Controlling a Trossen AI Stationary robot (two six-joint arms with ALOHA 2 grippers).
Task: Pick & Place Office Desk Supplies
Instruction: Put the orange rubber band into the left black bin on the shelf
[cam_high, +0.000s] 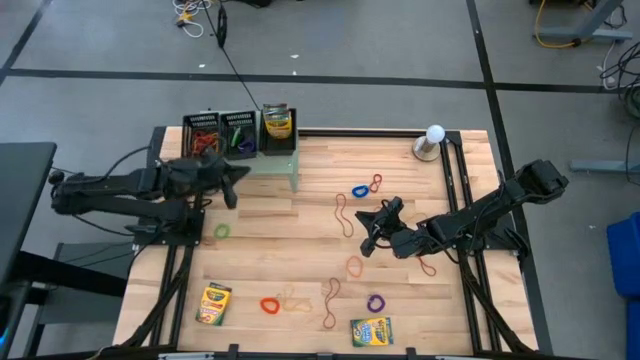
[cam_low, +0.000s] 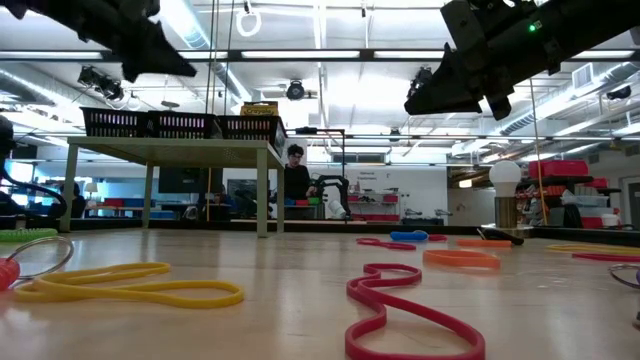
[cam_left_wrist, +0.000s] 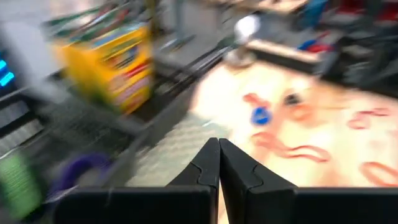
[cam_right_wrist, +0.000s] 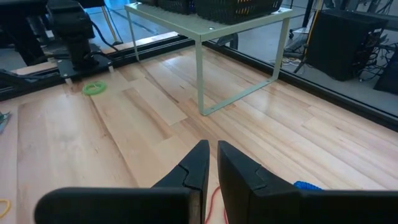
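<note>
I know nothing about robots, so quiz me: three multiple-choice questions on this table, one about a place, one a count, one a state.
1. Where do the mesh trays stand?
A. on the pale green stand
B. beside the globe
C. on the floor

2. How many crayon boxes lie flat on the table?
A. none
B. two
C. five

3. How are the left gripper fingers?
A. wide apart
B. shut, empty
C. gripping a box

Answers: 1 A, the high view shows them up on the stand at the far edge. 2 B, one crayon box near-left, another near-right. 3 B, the left wrist view shows them touching with nothing between.
</note>
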